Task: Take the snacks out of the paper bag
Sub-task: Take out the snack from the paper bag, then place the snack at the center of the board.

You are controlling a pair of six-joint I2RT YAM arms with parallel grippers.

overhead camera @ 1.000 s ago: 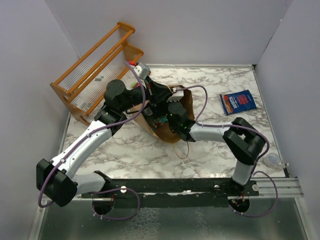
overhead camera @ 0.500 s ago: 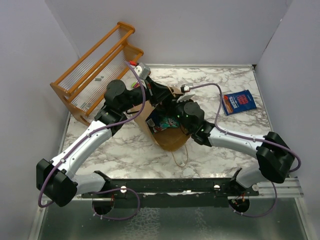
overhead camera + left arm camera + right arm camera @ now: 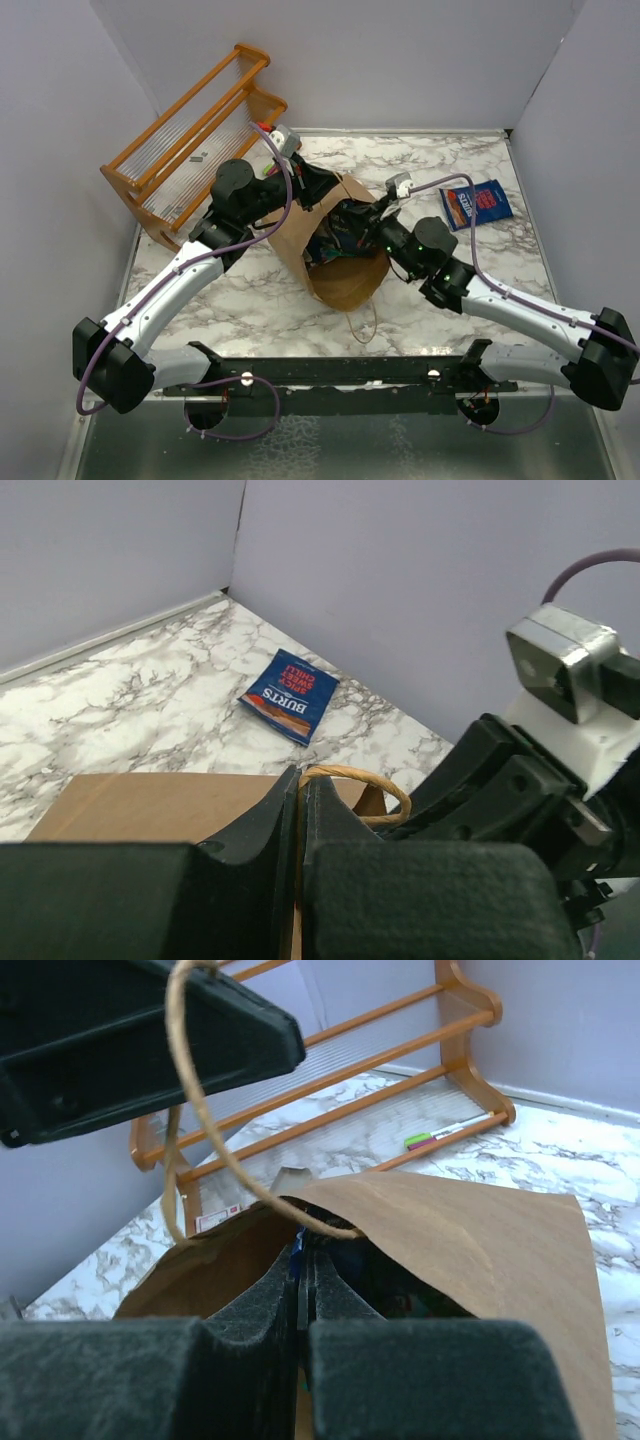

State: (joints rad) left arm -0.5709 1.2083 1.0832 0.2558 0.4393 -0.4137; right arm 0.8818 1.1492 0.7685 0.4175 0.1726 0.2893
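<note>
The brown paper bag lies on its side mid-table, with its mouth toward the front. My left gripper is shut on the bag's rim at the twisted handle, holding the mouth up. My right gripper is at the bag's mouth, shut on a thin dark blue snack packet. Colourful packets show inside the dark opening. One dark blue snack packet lies flat on the table at the right; it also shows in the left wrist view. The bag shows in the right wrist view.
An orange wooden rack stands at the back left against the wall, with markers on its lower shelf. Walls close in the table at the back and on both sides. The bag's other handle loop trails toward the near edge.
My right arm has drawn back to the right, bringing its gripper from deep in the bag to the mouth. The bag has shifted and opened wider. The left arm has held still.
</note>
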